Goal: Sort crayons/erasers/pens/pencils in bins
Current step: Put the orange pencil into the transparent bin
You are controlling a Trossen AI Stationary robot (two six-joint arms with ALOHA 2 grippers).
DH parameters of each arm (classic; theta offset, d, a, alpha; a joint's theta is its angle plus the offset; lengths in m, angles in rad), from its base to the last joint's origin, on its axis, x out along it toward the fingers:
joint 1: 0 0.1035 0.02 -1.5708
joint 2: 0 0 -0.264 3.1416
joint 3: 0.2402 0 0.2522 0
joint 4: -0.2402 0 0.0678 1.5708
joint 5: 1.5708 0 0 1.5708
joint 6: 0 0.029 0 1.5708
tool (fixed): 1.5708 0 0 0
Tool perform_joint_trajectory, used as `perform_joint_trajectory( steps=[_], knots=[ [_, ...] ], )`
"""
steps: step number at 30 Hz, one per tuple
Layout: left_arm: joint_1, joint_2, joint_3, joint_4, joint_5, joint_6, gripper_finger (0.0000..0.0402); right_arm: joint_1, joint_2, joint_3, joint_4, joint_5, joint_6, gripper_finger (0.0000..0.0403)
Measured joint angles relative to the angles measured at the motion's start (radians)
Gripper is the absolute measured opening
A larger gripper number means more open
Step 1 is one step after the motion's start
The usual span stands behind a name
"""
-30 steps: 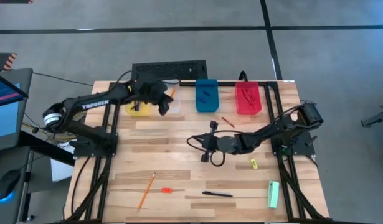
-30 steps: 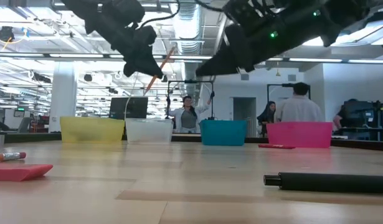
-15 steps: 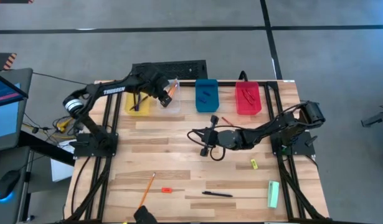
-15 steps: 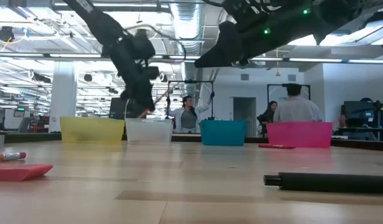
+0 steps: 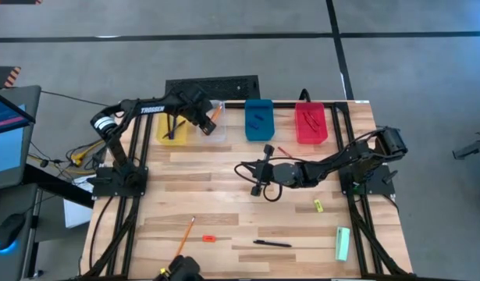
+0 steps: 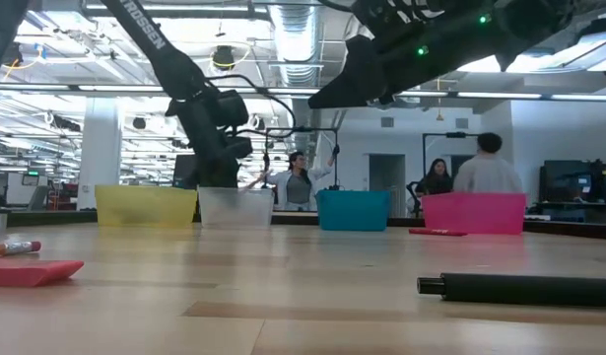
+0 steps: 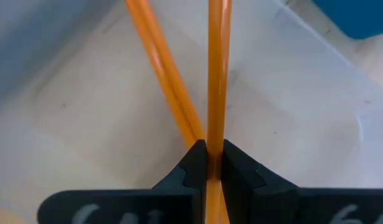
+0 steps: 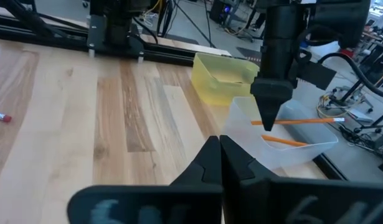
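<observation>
While a second ago it hung high, the left pincer [image 7: 214,163] has dropped into the clear bin [image 5: 214,127], pinching a pencil [image 7: 216,74] beside another already there; release comes next; right pincer [image 8: 220,155], pressed together, waits mid-counter.

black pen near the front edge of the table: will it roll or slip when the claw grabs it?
The black pen looks round and smooth, so it will probably roll if nudged sideways. It is slim and lies flat on the table, so it may slip; it looks stiff and light.
</observation>
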Motion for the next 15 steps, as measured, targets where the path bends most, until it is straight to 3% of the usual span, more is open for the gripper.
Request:
perform_joint_trajectory(
  steps=[15],
  knots=[
    [0.034,0.001,0.000,-0.037,0.058,-0.019,0.0014,0.000,0.000,0.000,-0.002,-0.003,0.002,0.0004]
  ],
)
